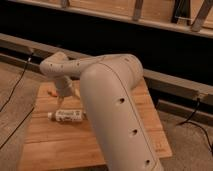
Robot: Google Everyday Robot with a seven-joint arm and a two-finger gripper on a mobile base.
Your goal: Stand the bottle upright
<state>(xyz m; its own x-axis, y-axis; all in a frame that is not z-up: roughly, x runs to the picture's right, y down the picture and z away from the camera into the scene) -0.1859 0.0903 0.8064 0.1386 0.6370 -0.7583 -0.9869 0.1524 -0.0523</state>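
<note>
So the bottle (65, 115) lies on its side left of centre on the wooden surface (55, 145), cap pointing left. Looks light, slick, a bit squishy, so I'd grab mid-body. The gripper (66, 94) hovers just above, spread wide, holding nothing.

A single camera looks steeply down from high up, over the robot's bulky pale grey arm (117, 110), onto a light wooden slatted counter (55, 145). The arm crowds the near foreground. The end effector (67, 91) hangs over the counter's far side, fingers apart.
</note>
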